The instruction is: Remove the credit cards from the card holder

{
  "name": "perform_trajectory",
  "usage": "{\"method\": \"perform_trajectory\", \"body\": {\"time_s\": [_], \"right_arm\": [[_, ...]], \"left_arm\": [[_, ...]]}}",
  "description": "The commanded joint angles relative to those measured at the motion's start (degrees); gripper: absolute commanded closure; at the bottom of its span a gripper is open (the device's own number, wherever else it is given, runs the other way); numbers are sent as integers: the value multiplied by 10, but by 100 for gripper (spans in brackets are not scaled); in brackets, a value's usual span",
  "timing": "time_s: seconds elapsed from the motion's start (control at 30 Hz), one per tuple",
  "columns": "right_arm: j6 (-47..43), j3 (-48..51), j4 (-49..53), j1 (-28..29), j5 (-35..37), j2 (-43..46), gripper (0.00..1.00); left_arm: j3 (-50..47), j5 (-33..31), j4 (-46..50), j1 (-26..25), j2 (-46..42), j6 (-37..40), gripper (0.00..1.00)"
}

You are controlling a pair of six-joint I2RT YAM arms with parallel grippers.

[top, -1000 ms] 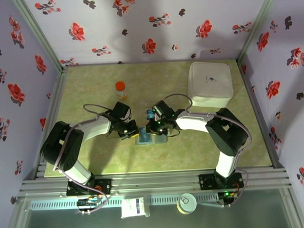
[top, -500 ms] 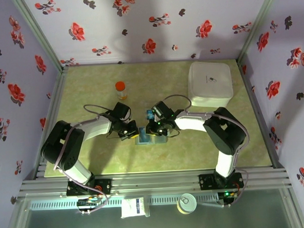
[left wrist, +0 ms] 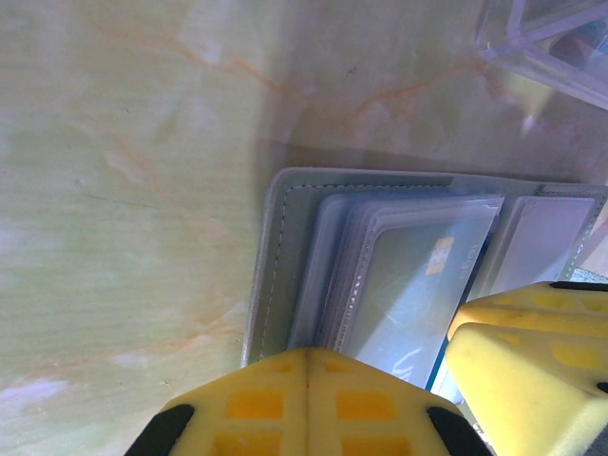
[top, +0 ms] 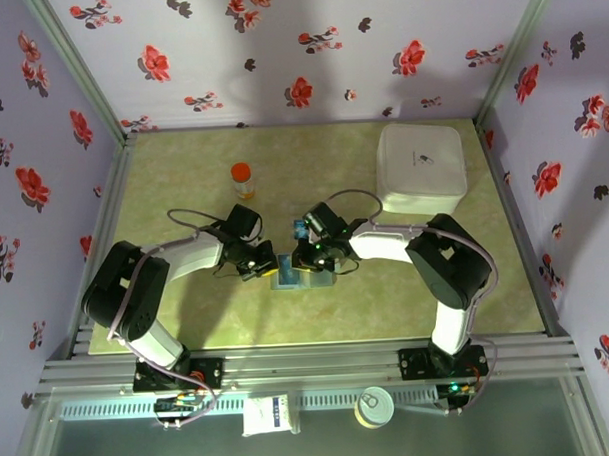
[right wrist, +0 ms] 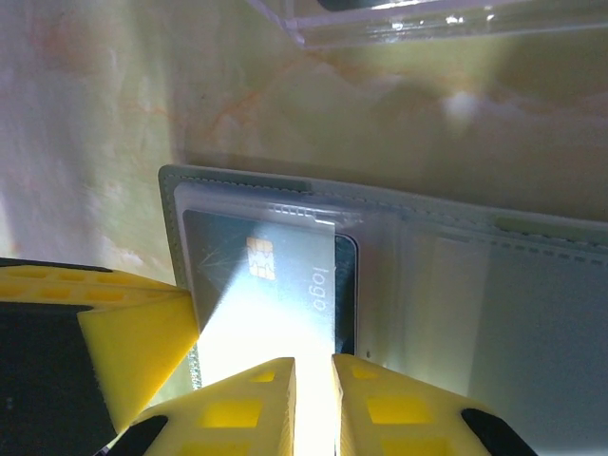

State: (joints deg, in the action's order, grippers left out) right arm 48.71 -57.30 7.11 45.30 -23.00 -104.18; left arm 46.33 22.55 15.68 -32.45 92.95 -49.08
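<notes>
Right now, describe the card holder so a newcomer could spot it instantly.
On the green marbled table, look near the front middle, close to the clear hard plastic piece. The card holder is the flat, soft grey-blue stitched wallet lying open there, the only thing with clear sleeves, one showing a dark chip card.

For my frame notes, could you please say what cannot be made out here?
Top external: left gripper and right gripper cover the card holder; cards too small.
Left wrist: cloudy sleeves blur the credit cards; left gripper hides the holder's lower edge.
Right wrist: glare washes out the chip card; right gripper's grip unclear.
</notes>
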Motion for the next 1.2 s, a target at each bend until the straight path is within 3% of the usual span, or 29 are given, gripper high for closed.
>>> {"method": "perform_trajectory", "body": {"time_s": [0.0,0.37,0.9,1.17], "right_arm": [[10,-9,-4,6,-11,-8,82],[-2,-11,52,7,38,3,73],[-19,-15,82,8,70,51,72],[-13,-6,76,5,69,58,71]], "left_arm": [[-5,2,13,3,4,11,97],[-9,0,16,3,-6,10,97],[23,-13,56,0,-42,18,98],[53,-12,69,-27,-34,21,98]]}}
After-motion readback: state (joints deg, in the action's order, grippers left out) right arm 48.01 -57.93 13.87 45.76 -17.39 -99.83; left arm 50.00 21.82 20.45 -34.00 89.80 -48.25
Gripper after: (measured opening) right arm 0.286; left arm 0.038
